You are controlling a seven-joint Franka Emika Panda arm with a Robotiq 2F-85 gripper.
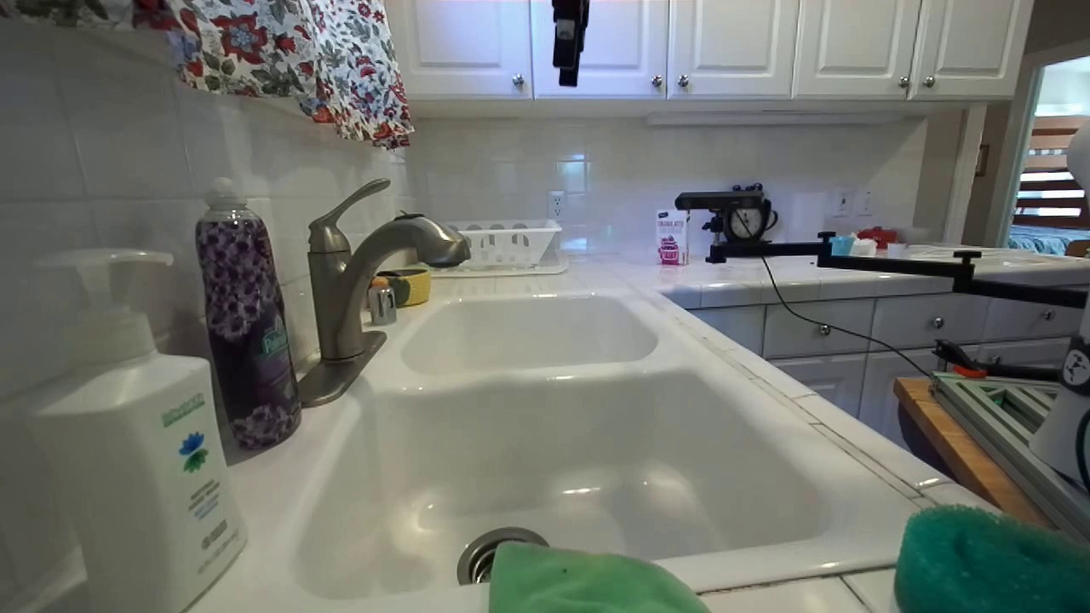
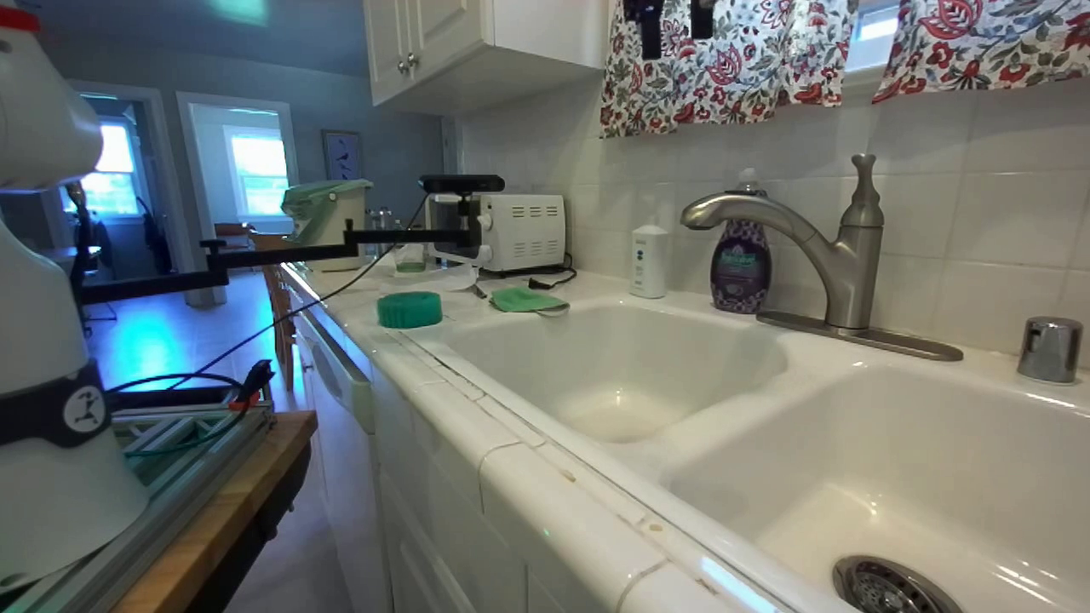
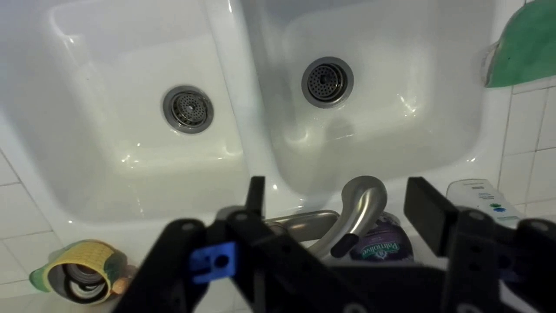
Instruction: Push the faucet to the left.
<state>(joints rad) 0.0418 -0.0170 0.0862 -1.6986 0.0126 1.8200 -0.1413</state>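
Two fingers [image 3: 430, 215] stood spread wide, the end effector [image 3: 339, 200] hung above the sink [image 1: 596, 451], well apart from the grey faucet [image 2: 856, 272] below.

The faucet [image 2: 843, 268] stands behind the sink [image 2: 732, 409] beside a purple bottle [image 2: 740, 266], parted jaws higher up

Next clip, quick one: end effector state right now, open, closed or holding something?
End effector: open, jaws well apart, holding nothing; the brushed-metal kitchen faucet stands below it, ungripped.
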